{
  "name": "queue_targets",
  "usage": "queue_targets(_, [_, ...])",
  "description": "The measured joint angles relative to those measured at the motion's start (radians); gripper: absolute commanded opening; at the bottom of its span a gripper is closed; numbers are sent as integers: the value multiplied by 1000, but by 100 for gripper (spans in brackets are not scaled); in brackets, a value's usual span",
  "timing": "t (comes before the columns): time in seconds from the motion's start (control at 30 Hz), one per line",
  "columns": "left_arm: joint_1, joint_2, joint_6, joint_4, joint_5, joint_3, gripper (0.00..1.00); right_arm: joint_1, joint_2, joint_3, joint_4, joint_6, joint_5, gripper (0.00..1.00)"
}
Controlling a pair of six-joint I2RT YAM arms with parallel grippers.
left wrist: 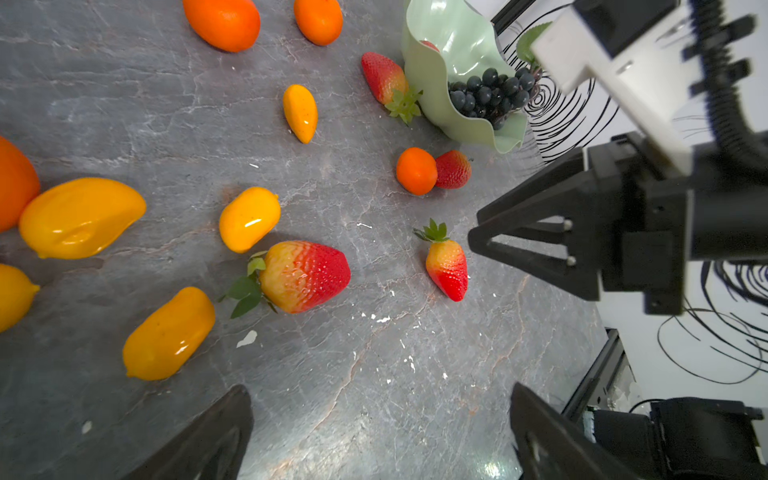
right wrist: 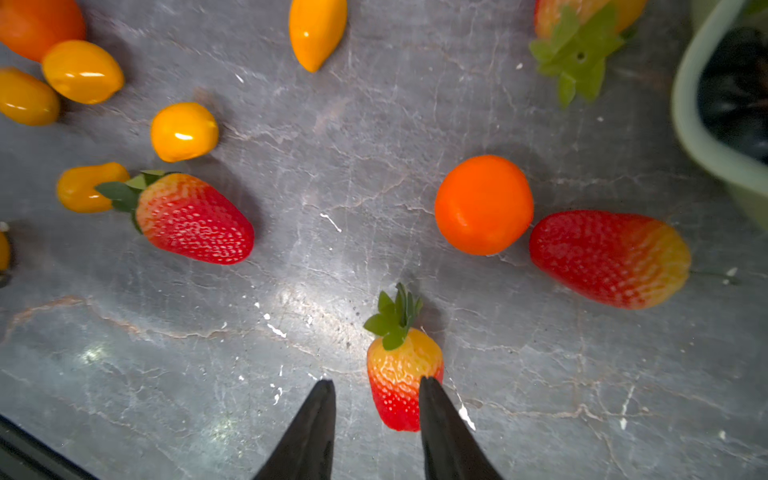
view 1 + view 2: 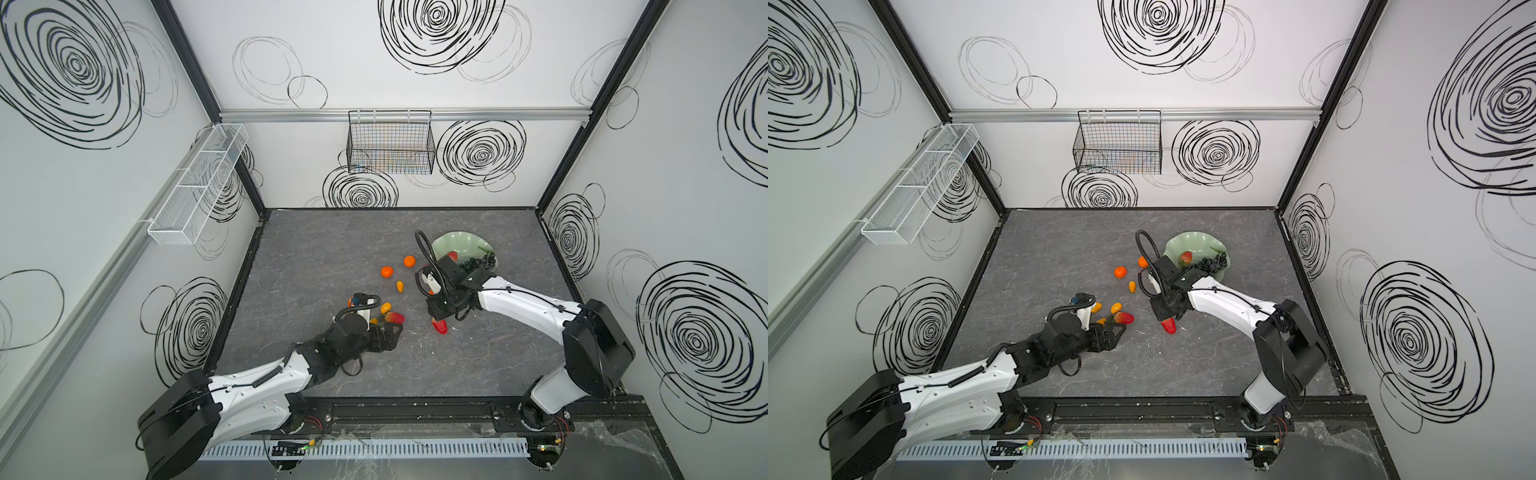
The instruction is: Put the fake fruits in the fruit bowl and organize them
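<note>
The mint-green fruit bowl stands at the back right and holds a dark grape bunch and a strawberry. My right gripper hovers open over a small strawberry lying on the table. That fruit sits below the fingertips and clear of both. My left gripper is wide open and empty, just short of a larger strawberry. Tangerines and kumquats lie scattered mid-table.
A tangerine and a strawberry touch each other beside the bowl, and another strawberry leans on its wall. A black wire basket hangs on the back wall, a white mesh tray on the left wall.
</note>
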Motion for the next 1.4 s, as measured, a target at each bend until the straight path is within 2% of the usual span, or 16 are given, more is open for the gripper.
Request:
queue_targets(0.27, [52,0,-27,51,38,-30,100,0,78,24,-19,-7,21,41])
queue_targets(0.53, [70,0,-26,56,57,-34,100,1,130,64,-21,-18,25,44])
queue_targets(0.87, [77,-2,-26,58,68,-49,99,1,191,86,-25,-29,35,43])
queue_targets(1.4, [80,1,-18,55,72,-49,99,1,204,86,-23,-32,50,29])
